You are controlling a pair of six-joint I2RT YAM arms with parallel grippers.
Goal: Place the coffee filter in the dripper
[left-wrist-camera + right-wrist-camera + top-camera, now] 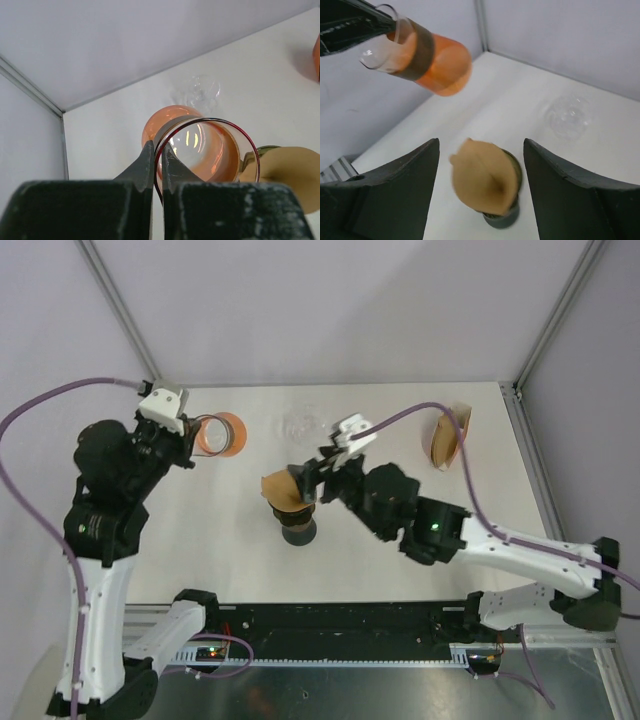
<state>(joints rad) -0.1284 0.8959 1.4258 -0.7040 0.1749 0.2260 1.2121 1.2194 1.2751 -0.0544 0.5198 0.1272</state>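
A brown paper coffee filter (279, 489) sits opened in the mouth of the dark dripper (298, 531) at the table's middle, leaning out over its left side. From the right wrist, the filter (485, 179) looks blurred and covers most of the dripper's rim (516, 169). My right gripper (481, 145) is moving high above it, open, with nothing between its fingers and the filter seen in the gap; from above the right gripper (309, 483) is at the filter's right edge. My left gripper (158, 148) is shut on the rim of an orange glass (200, 150), held tipped in the air at the back left.
The orange glass (220, 434) hangs over the table's back left. A clear glass piece (300, 425) lies behind the dripper. A holder with brown filters (447, 437) stands at the back right. Frame posts rise at both back corners.
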